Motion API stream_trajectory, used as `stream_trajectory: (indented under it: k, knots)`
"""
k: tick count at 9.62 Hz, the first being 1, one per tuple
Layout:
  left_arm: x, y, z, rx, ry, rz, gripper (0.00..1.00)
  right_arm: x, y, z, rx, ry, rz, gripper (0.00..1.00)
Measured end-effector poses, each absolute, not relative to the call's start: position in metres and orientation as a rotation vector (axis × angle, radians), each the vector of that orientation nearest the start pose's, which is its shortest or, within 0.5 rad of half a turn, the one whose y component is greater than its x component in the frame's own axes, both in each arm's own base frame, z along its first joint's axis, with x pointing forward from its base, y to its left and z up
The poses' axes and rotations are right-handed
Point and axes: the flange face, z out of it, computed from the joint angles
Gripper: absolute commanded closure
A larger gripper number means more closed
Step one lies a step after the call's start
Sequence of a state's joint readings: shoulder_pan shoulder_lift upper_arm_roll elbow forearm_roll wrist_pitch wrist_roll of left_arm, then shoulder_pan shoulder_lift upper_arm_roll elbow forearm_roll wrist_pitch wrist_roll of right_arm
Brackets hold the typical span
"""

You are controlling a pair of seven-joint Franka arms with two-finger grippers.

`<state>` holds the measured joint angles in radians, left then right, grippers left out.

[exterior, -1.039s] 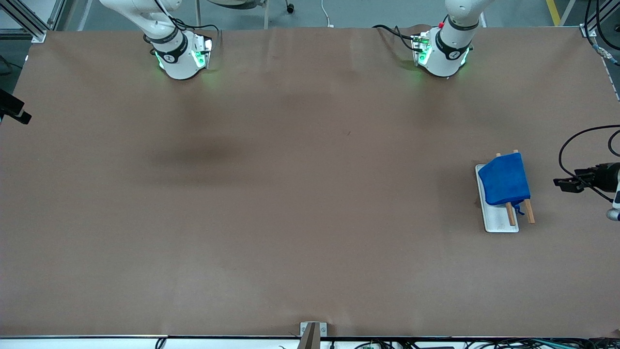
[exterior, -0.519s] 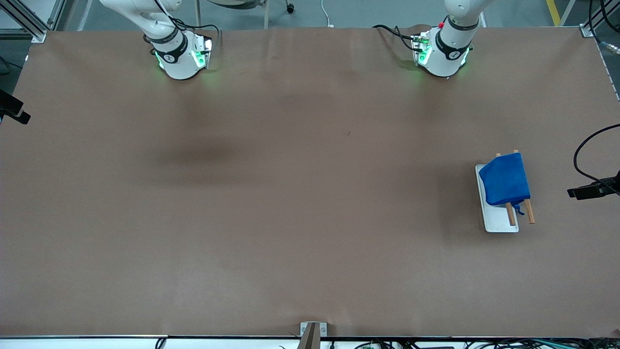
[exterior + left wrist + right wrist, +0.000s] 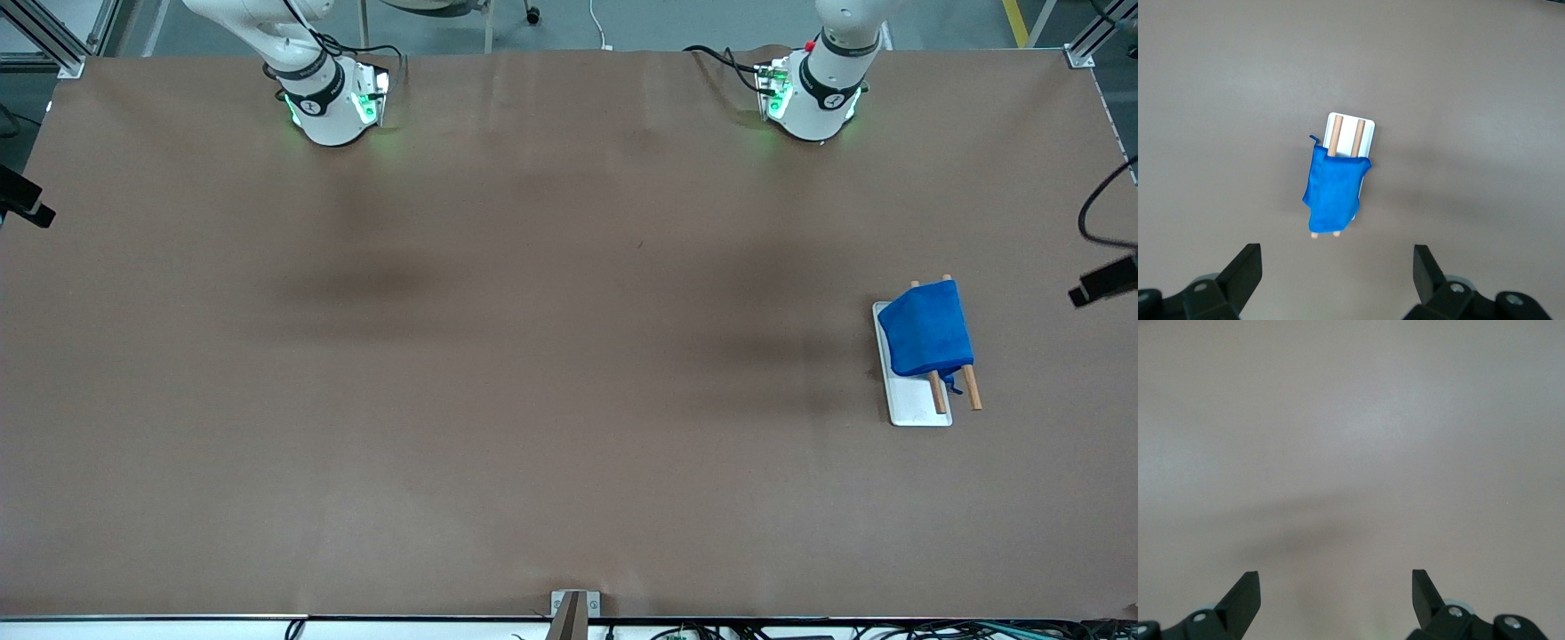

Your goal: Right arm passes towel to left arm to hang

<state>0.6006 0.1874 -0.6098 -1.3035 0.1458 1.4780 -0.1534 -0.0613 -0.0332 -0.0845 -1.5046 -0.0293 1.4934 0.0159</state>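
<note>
The bright blue towel point(image 3: 926, 329) hangs draped over two wooden rods point(image 3: 971, 388) of a small rack with a white base point(image 3: 916, 405), near the left arm's end of the table. In the left wrist view the towel point(image 3: 1333, 193) covers most of the rods point(image 3: 1335, 137), and the white base point(image 3: 1366, 131) shows under it. My left gripper point(image 3: 1336, 252) is open and empty, high above the table beside the rack. Only a black part of that hand point(image 3: 1102, 281) shows at the front view's edge. My right gripper point(image 3: 1335, 577) is open and empty over bare table.
Brown paper point(image 3: 533, 373) covers the whole table. The two arm bases point(image 3: 331, 107) point(image 3: 813, 102) stand along the robots' edge. A black part of the right arm point(image 3: 20, 203) juts in at the right arm's end. A small metal bracket point(image 3: 573, 604) sits at the camera-side edge.
The left hand has drawn away from the rack toward the table's edge and the robots' side, almost leaving the front view. The towel stays on the rack. The right arm has not moved.
</note>
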Motion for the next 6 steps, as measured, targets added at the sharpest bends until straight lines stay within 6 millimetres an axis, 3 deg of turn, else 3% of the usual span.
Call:
stream_trajectory:
  k: [2, 4, 6]
  knots:
    - [0.567, 0.014, 0.684, -3.111, -0.187, -0.077, 0.0, 0.53, -0.082, 0.667, -3.158, 0.26, -0.032, 0.0]
    - [0.551, -0.016, 0.68, -3.104, -0.138, -0.038, 0.0, 0.53, -0.082, 0.667, -3.159, 0.259, -0.034, 0.0]
    - [0.536, -0.023, 0.666, -3.107, -0.111, 0.023, 0.0, 0.53, -0.082, 0.667, -3.159, 0.26, -0.037, 0.0]
